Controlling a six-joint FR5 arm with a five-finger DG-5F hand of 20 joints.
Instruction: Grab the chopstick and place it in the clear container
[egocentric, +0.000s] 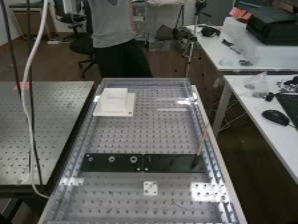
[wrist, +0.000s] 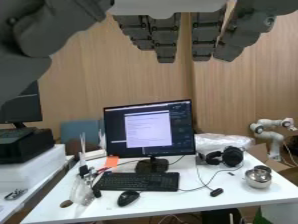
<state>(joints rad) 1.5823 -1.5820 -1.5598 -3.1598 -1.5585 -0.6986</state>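
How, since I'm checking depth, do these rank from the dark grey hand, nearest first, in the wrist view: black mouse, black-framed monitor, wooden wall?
1. Mouse, toward the white desk's front.
2. Monitor, behind the mouse.
3. Wall, behind the monitor.

Even, fairly bright indoor light fills both views. White glare patches streak the bench (egocentric: 123, 135), and the floor (egocentric: 247, 162) beside it falls dim; the screen (wrist: 148, 129) glows and highlights glint off the metal pot (wrist: 258, 178).
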